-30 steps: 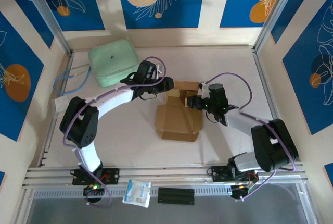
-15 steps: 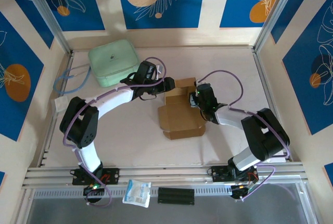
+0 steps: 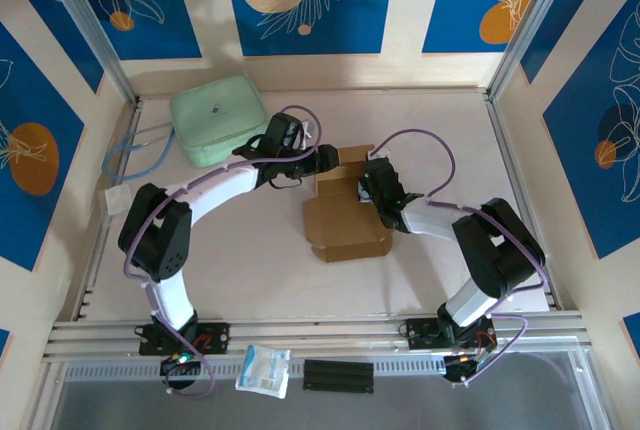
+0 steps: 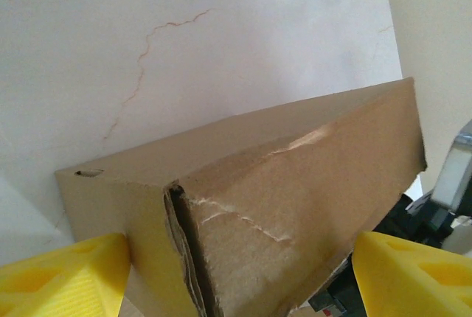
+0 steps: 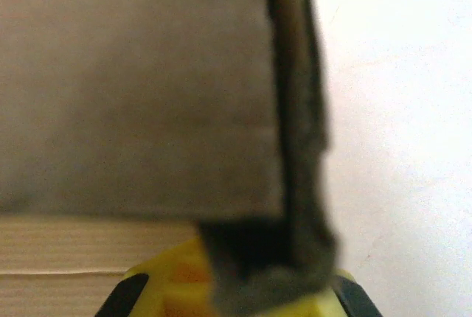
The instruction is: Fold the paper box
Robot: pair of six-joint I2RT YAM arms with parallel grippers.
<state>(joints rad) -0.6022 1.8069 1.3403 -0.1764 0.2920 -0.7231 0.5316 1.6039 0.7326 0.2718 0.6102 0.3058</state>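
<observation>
The brown paper box (image 3: 345,225) lies mid-table, its far part folded up into walls. My left gripper (image 3: 316,164) reaches the raised part from the left. In the left wrist view a creased corner of the box (image 4: 280,184) sits between its yellow fingers (image 4: 66,276), which stand wide apart, and the left gripper (image 4: 240,280) is open. My right gripper (image 3: 366,186) is at the raised wall's right side. In the right wrist view a blurred cardboard flap (image 5: 133,88) runs edge-on down into the right gripper (image 5: 273,287), which is shut on it.
A mint-green pouch (image 3: 215,118) lies at the back left, close behind the left forearm, with a blue cord loop (image 3: 135,155) beside it. A white packet (image 3: 265,370) and a black bar (image 3: 338,375) rest on the near rail.
The right gripper has moved left and away from me, onto the box's raised wall, and the box has shifted slightly. The left gripper has hardly moved.
</observation>
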